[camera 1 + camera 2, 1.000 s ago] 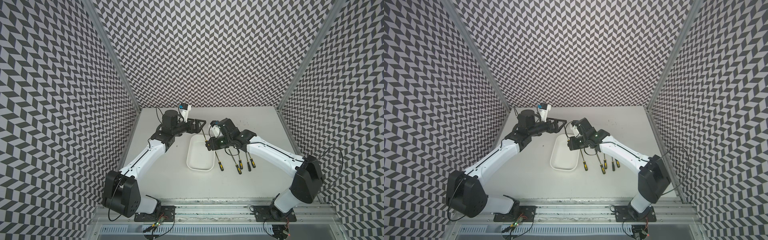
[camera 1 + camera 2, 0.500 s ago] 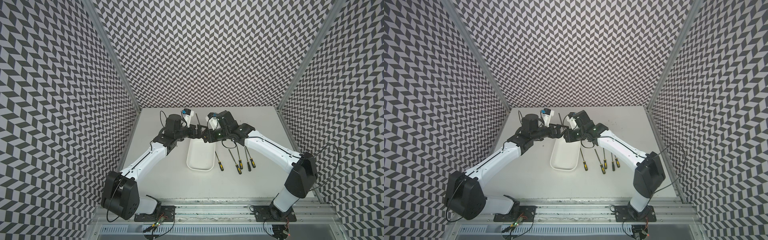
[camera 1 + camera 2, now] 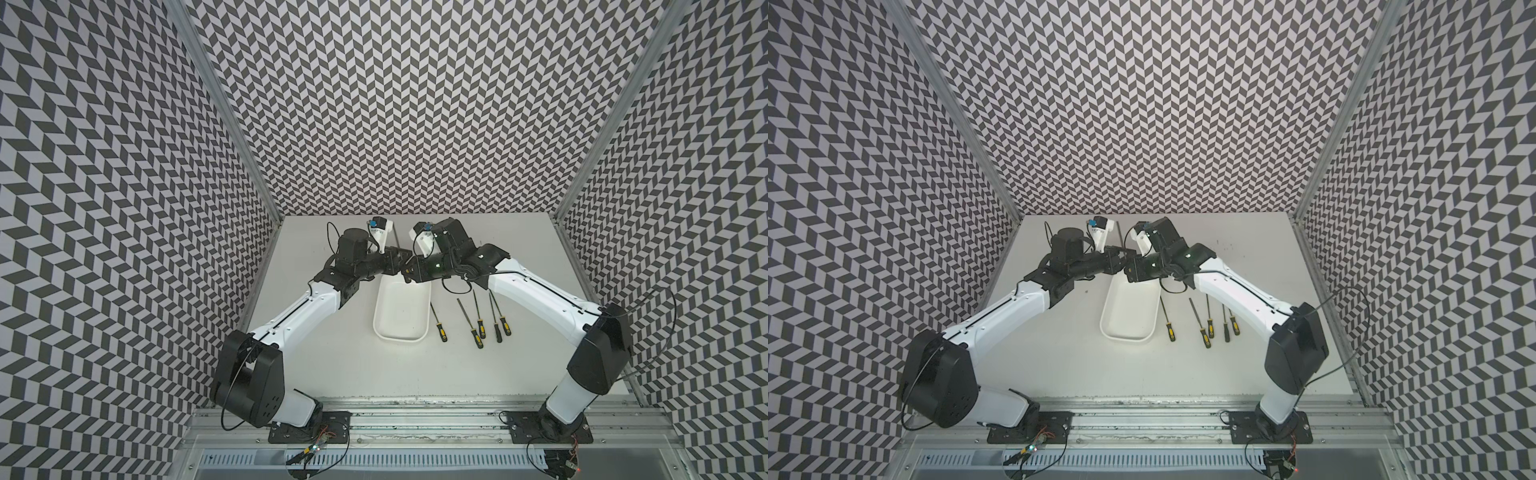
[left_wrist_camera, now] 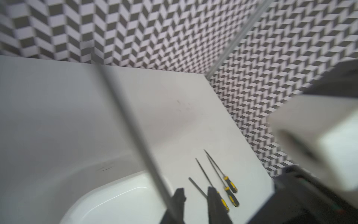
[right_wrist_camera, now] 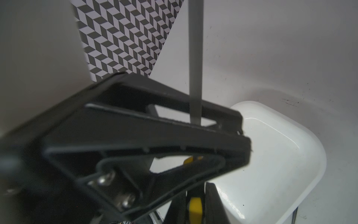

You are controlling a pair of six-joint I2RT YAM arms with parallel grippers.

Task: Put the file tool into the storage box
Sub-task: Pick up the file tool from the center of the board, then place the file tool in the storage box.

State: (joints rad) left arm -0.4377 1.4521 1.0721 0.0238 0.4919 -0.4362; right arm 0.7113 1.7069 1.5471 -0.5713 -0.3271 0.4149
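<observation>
Step in hand, as I read it: mid-air handover of the file tool (image 5: 195,58), R arm to L arm, above the 12 o'clock end of the storage box (image 3: 401,316).

Right gripper (image 3: 410,272): pinched on the file's yellow/blk handle (image 5: 195,210). It shows in the R wrist view btwn its fingers (image 5: 213,201).

Left gripper (image 3: 396,264): reaches in from 9 o'clock, nose to nose w/ the R one. In the R wrist view the left fingers (image 5: 135,135) are still a little apart w/ the blade running between them. I call it still closing on the file near the blade root. L wrist view too blurred to confirm.

File: off the table (image 3: 498,374), held by R only, L just closing on it, blade pointing to 12 o'clock toward the back wall. Not in the box yet. Nothing lies in the part of the box I can see; its long axis runs 12–6.

Five loose files (image 3: 442,332) lie in a row at 3 o'clock of the box, apart from it.

Next, my judgement: L clamps first, then R lets go and backs off toward 3 o'clock w/o dragging the handle. Then L swings the file down, lines it up w/ the box's long axis, lowers it and opens. Risk: if both arms pull at once the file twists in the grip. Box leaves little spare length, so a skewed file may hang on the rim.
</observation>
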